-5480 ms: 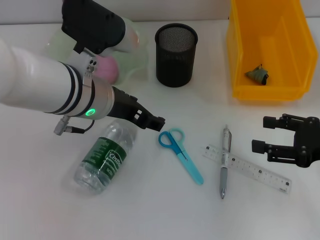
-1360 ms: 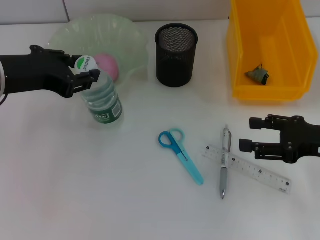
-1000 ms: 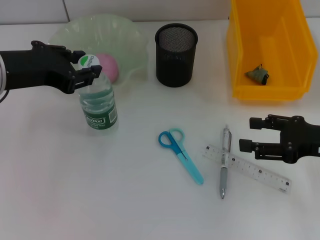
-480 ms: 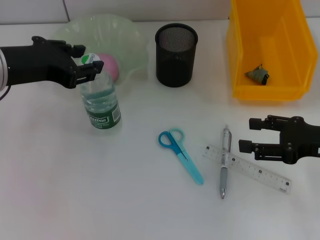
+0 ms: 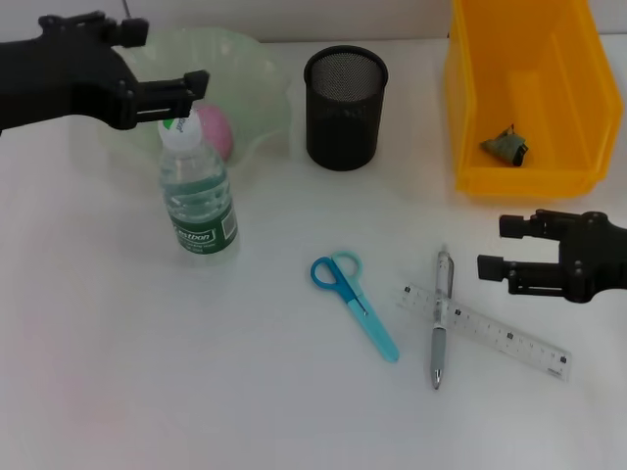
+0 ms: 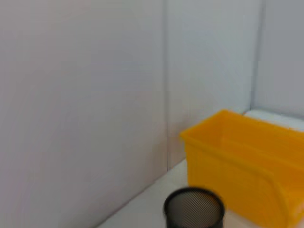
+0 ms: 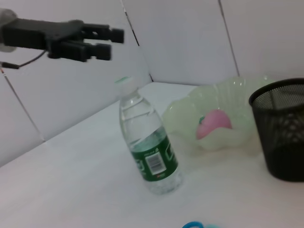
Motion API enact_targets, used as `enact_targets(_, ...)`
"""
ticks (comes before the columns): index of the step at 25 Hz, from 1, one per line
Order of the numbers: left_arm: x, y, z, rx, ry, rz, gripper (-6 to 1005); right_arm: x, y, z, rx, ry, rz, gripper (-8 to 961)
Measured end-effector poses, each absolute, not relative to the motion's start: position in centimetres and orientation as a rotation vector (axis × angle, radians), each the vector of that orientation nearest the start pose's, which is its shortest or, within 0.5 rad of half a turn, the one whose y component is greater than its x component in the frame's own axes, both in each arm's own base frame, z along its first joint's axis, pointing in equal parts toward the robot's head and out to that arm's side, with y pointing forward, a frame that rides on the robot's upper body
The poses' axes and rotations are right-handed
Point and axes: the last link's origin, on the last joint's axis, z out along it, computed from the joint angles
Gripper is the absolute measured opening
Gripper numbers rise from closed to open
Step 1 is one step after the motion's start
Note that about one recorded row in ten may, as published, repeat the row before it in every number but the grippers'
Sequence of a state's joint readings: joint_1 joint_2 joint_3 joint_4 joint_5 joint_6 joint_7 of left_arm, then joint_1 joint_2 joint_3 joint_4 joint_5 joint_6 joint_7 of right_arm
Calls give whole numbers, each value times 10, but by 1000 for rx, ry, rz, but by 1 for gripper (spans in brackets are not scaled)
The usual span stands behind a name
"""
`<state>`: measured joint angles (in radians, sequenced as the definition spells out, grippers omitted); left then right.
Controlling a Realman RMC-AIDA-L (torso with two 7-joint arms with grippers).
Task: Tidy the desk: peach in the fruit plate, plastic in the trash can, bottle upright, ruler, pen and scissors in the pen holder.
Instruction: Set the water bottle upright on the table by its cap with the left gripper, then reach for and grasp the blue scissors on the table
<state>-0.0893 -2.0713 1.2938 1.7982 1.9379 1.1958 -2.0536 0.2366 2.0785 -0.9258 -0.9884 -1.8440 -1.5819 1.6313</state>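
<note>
The clear water bottle (image 5: 197, 201) with a green label stands upright on the table, also in the right wrist view (image 7: 148, 145). My left gripper (image 5: 168, 57) is open and empty, raised just above and behind the bottle's cap; it shows in the right wrist view (image 7: 109, 42) too. The pink peach (image 5: 217, 132) lies in the pale green fruit plate (image 5: 255, 78). Blue scissors (image 5: 355, 304), a grey pen (image 5: 440, 318) and a clear ruler (image 5: 487, 329) lie on the table at front right. My right gripper (image 5: 498, 245) is open and empty, just right of the pen and ruler.
The black mesh pen holder (image 5: 345, 94) stands at the back centre. The yellow bin (image 5: 568, 147) at the back right holds a crumpled plastic scrap (image 5: 505, 145). The left wrist view shows the bin (image 6: 247, 166) and the holder (image 6: 194, 209).
My left gripper has let go of the bottle's neck and risen up and back. The bottle has been stood upright. My right gripper has shifted slightly to the right.
</note>
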Motion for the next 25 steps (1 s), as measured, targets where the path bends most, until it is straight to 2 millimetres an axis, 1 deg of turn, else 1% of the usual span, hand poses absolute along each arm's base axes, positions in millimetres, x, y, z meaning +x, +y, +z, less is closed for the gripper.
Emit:
enact_targets(1, -164, 307, 82, -2422, -391, -405, 781, 284, 281, 31, -2656, 827, 638, 774)
enact_targets(2, -162, 299, 79, -2447, -311, -479, 813, 282, 282, 34, -2653, 828, 636, 774)
enact_targets(3, -162, 299, 79, -2447, -311, -479, 813, 279, 283, 37, -2653, 830, 635, 774)
enact_targets(4, -164, 293, 74, -2467, -269, -533, 813, 276, 283, 40, -2653, 834, 635, 774)
enact_targets(5, -171, 287, 63, -2495, -229, -605, 813, 268, 285, 47, -2660, 837, 627, 774)
enact_targets(6, -171, 287, 63, -2495, -229, -605, 812, 268, 285, 47, -2660, 837, 627, 774)
enact_targets(9, -193, 278, 44, -2541, -189, -690, 812, 255, 288, 59, -2670, 861, 574, 774)
enact_targets(10, -212, 269, 28, -2581, -140, -745, 812, 242, 291, 66, -2690, 903, 497, 774)
enact_targets(11, -212, 269, 28, -2581, -140, -745, 812, 242, 291, 66, -2690, 903, 497, 774)
enact_targets(12, -227, 259, 15, -2603, -58, -799, 812, 235, 292, 70, -2697, 938, 450, 774)
enact_targets(14, -242, 251, 5, -2603, -23, -858, 812, 220, 294, 74, -2715, 996, 347, 774)
enact_targets(15, -251, 247, -1, -2591, -24, -893, 812, 201, 298, 72, -2720, 1061, 228, 774)
enact_targets(16, -251, 247, -1, -2591, -24, -893, 812, 201, 298, 72, -2720, 1061, 228, 773)
enact_targets(17, -259, 245, -4, -2576, -46, -912, 813, 192, 300, 69, -2708, 1107, 166, 773)
enact_targets(18, -274, 241, -10, -2544, -119, -960, 813, 183, 303, 65, -2701, 1134, 110, 773)
enact_targets(19, -277, 240, -11, -2539, -134, -967, 813, 174, 306, 60, -2686, 1160, 46, 773)
enact_targets(20, -280, 239, -12, -2532, -157, -980, 813, 159, 312, 50, -2642, 1199, -79, 773)
enact_targets(21, -280, 239, -12, -2532, -157, -980, 813, 159, 312, 50, -2642, 1199, -79, 773)
enact_targets(22, -284, 238, -15, -2532, -197, -990, 813, 152, 315, 44, -2625, 1200, -136, 773)
enact_targets(23, -284, 238, -15, -2533, -199, -990, 813, 146, 319, 38, -2602, 1199, -204, 773)
enact_targets(24, -285, 238, -16, -2535, -208, -988, 813, 140, 322, 30, -2588, 1185, -267, 773)
enact_targets(25, -285, 237, -16, -2536, -212, -986, 812, 131, 329, 14, -2558, 1140, -372, 773)
